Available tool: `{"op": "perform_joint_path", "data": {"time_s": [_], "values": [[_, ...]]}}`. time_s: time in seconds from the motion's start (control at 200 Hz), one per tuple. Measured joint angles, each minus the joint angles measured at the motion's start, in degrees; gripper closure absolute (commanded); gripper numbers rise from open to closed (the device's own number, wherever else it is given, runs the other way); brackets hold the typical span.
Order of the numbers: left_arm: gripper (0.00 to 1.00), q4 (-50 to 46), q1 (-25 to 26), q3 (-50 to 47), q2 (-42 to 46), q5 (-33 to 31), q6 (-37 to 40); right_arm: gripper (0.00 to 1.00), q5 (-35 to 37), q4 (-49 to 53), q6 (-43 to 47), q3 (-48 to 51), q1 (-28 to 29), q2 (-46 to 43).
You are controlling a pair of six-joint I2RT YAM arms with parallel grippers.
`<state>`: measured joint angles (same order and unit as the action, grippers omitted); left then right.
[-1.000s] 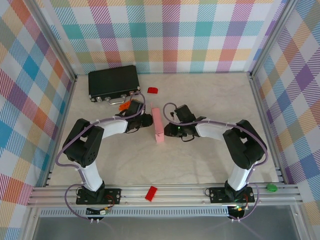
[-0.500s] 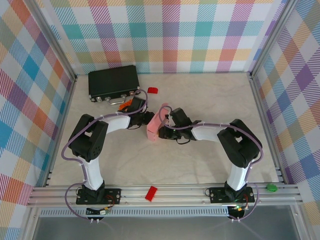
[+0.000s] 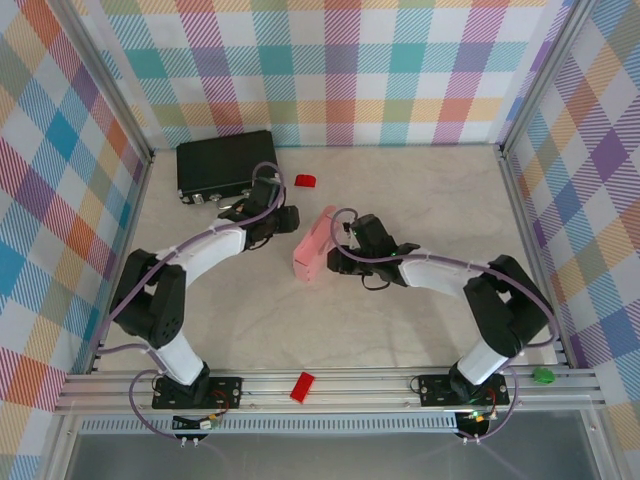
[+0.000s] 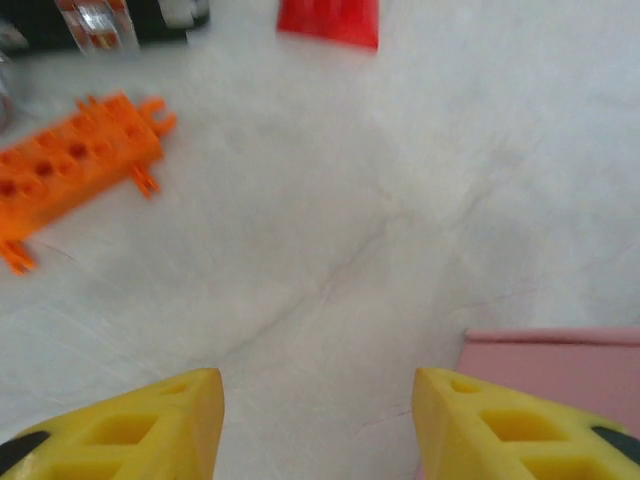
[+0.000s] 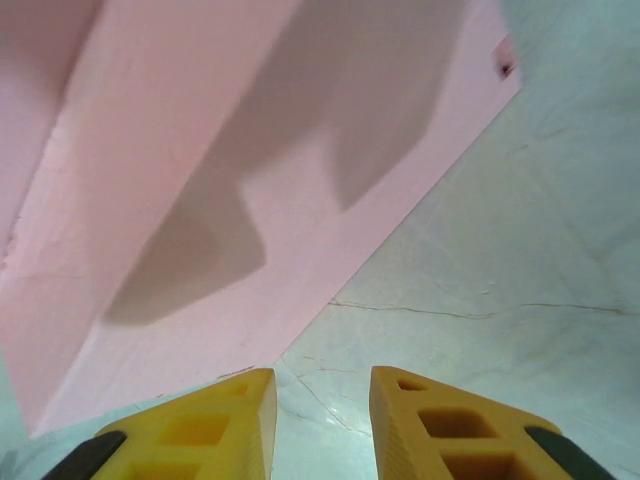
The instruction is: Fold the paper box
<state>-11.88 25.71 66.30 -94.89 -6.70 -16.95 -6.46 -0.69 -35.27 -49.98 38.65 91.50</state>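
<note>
Paper box point(image 3: 312, 254): pale pink, near the middle of the counter point(image 3: 430, 200); in the top view its long axis runs from 1 o'clock to 7 o'clock.
Left fingers point(image 3: 289, 221): at 10 o'clock of the box, near its far end, apart from it.
Left fingers, state: the top view hides the gap. The left wrist view shows the 2 yellow fingers set well apart with bare counter between them, holding nothing.
Right fingers point(image 3: 334, 262): at 3 o'clock of the box, close against its long edge; from above I cannot tell whether they touch.
Right fingers, state: the right wrist view shows 2 yellow fingers with a narrow gap. Only counter lies in that gap, nothing is gripped, and the box edge runs just beyond the tips.
Box, right wrist view: a broad pink face fills the 10 o'clock half, with the shadows of the fingers on it.
Box, left wrist view: only 1 pink corner, at 4 o'clock.
Orange block point(image 4: 75, 165): studded with holes, at 10 o'clock in the left wrist view.
Black case point(image 3: 228, 165): in the counter's 11 o'clock corner.
Red piece point(image 3: 305, 181): at 12 o'clock of the box, just right of the case.
Second red piece point(image 3: 302, 386): on the front rail point(image 3: 380, 385), at 6 o'clock.
</note>
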Motion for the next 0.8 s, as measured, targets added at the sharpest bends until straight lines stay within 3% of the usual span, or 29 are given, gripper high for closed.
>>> {"op": "perform_joint_path", "data": {"time_s": [0.305,0.625,0.8], "values": [[0.04,-4.6,1.6,4.7,3.8,5.9,9.0,0.62,2.5,4.0,2.8,5.2,-6.0,-7.6],[0.0,-13.6,7.6,14.3,-5.6,6.0,18.2,0.59,3.5,6.3,3.2,9.5,-9.1,-13.2],[0.07,-18.4,8.7,17.6,-10.1,6.3,21.5,0.59,3.5,6.7,3.2,10.8,-9.8,-14.4]]}}
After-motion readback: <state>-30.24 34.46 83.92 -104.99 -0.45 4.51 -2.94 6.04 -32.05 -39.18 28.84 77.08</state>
